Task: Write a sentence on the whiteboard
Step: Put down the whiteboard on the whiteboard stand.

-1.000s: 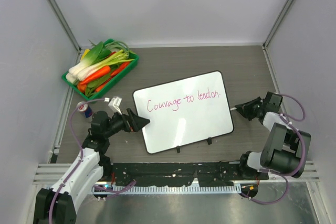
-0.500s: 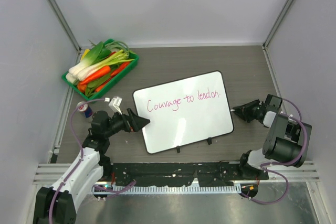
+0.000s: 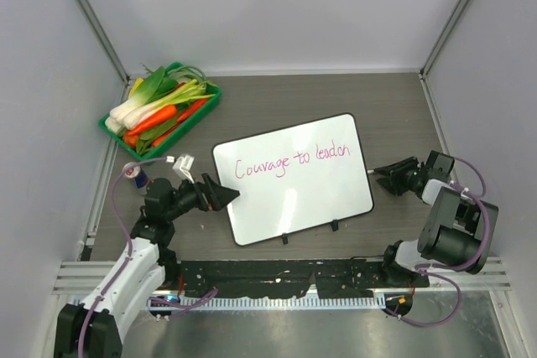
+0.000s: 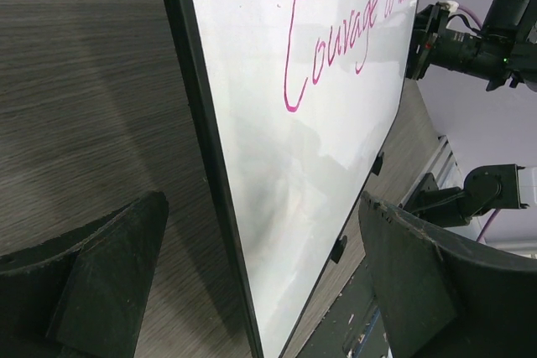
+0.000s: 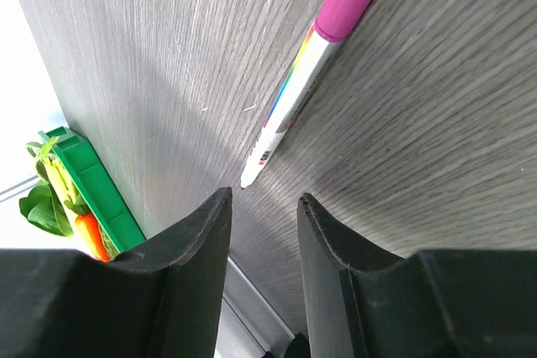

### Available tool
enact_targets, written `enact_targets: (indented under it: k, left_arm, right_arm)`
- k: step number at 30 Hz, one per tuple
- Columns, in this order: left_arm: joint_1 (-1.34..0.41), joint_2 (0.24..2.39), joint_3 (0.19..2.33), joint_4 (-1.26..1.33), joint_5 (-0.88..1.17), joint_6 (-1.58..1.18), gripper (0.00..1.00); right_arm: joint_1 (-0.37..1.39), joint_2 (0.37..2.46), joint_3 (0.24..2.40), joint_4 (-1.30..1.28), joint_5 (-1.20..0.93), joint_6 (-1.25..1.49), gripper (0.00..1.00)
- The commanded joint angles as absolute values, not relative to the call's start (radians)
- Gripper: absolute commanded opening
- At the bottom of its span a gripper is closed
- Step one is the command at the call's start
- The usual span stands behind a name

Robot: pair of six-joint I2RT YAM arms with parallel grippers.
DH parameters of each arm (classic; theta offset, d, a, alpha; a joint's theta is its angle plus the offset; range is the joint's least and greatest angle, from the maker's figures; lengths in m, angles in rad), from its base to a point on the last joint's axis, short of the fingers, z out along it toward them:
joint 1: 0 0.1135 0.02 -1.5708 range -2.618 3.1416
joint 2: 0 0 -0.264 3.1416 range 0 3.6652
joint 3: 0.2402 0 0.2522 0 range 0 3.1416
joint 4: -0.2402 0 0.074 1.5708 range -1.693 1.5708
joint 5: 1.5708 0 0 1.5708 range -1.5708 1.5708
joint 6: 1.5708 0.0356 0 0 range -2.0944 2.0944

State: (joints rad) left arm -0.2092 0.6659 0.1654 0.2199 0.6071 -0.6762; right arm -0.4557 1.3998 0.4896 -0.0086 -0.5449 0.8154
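Note:
The whiteboard (image 3: pixel 294 199) stands propped up mid-table, with two black clips on its near edge. The sentence (image 3: pixel 289 161) runs across it in pink cursive, reading about "Courage to leader". My left gripper (image 3: pixel 225 196) is open wide and straddles the board's left edge; in the left wrist view (image 4: pixel 262 207) one finger (image 4: pixel 101 282) is over the table and the other over the board (image 4: pixel 277 165). My right gripper (image 3: pixel 379 175) is just right of the board, low over the table. A white marker (image 5: pixel 289 106) with a pink cap lies on the table just past its slightly parted, empty jaws (image 5: pixel 263 199).
A green tray (image 3: pixel 113 130) of carrots and leeks stands at the back left and also shows in the right wrist view (image 5: pixel 92 194). A small can (image 3: pixel 137 175) stands left of my left arm. Grey walls close in the table on three sides.
My right arm has shifted only slightly, its gripper still beside the board's right edge. The left arm and the board have not moved.

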Motion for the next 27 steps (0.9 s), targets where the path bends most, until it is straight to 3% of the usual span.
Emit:
enact_targets:
  k: [1, 3, 4, 15, 27]
  left_arm:
    - [-0.206, 0.629, 0.155, 0.265, 0.634, -0.672, 1.00]
    - [-0.206, 0.612, 0.152, 0.262, 0.632, -0.670, 1.00]
    - [-0.207, 0.600, 0.150, 0.261, 0.632, -0.669, 1.00]
    - [-0.206, 0.546, 0.147, 0.224, 0.597, -0.658, 1.00]
    - [-0.206, 0.433, 0.207, 0.071, 0.399, -0.742, 1.00]
  right_arm:
    - [-0.462, 1.342, 0.505, -0.043, -0.528, 0.828, 0.44]
    - [-0.462, 1.313, 0.503, -0.043, -0.525, 0.836, 0.50]
    - [-0.462, 1.287, 0.502, -0.037, -0.525, 0.838, 0.89]
    - [-0.462, 1.111, 0.584, -0.156, -0.457, 0.759, 0.89]
    - [-0.448, 0.965, 0.660, -0.252, -0.359, 0.684, 0.89]
